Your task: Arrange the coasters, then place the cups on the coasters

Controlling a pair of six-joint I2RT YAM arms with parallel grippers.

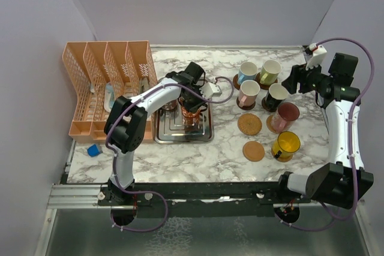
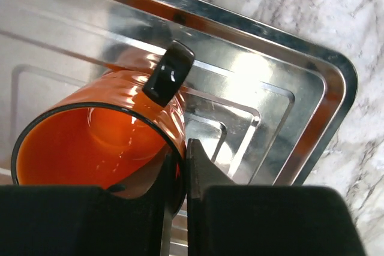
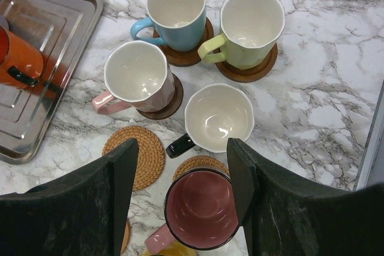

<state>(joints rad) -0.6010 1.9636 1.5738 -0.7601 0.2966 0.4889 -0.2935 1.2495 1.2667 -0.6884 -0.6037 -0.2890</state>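
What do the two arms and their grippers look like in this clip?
Both the left arm and right arm have white tubular links joined by black housings. A purple cable loops loosely along each. The left gripper and right gripper have broad matte black fingers. A white camera mount sits at the right wrist.

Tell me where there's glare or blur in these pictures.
Left wrist: strong white glare on the steel tray, streaky highlights on the orange cup. Right wrist: evenly lit, the light blue cup sharp, little glare. Top external: soft shadows, tray reflecting the cup.
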